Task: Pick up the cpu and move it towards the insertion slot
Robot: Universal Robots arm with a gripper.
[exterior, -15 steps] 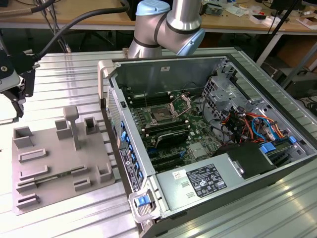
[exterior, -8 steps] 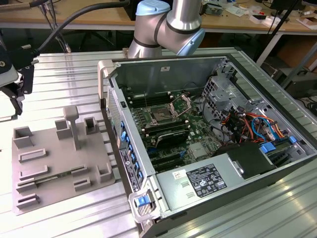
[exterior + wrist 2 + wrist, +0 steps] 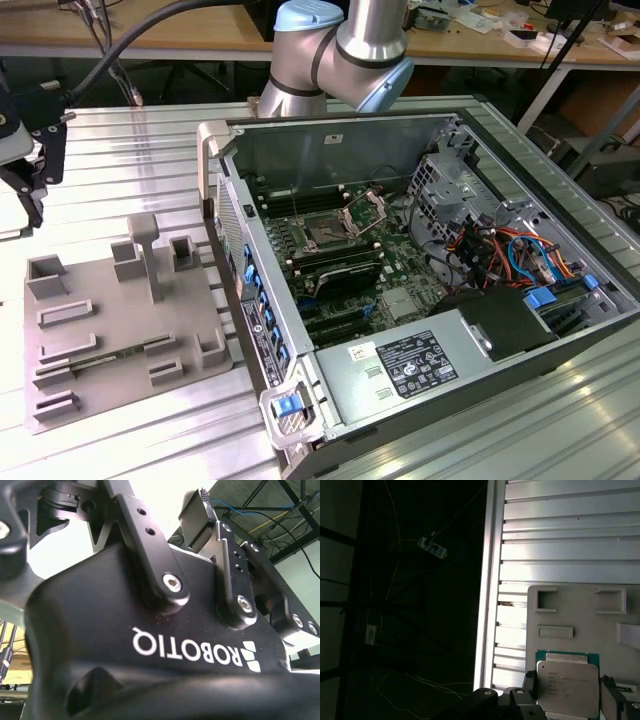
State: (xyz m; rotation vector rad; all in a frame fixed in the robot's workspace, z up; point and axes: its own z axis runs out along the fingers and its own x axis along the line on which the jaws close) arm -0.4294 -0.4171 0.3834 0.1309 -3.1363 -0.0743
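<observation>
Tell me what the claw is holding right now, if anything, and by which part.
In the first wrist view, the claw holds the cpu, gripped by two opposite side edges, its pale metal top facing the camera.

The computer case point(image 3: 215, 150) lies open on the surface point(image 3: 130, 150). Inside the case, the insertion slot point(image 3: 325, 237) sits on the board near the far wall. The memory slots point(image 3: 335, 275) are just in front of it, and the power supply box point(image 3: 410, 365) is in the near corner. The tray point(image 3: 100, 330) lies just beside the case, at the exterior view's left. The tool point(image 3: 30, 175) hangs over the tray's side farthest from the case. In the first wrist view the cpu point(image 3: 572, 690) sits between its fingers point(image 3: 529, 681), over the tray. The arm point(image 3: 345, 45) stands behind the case.
</observation>
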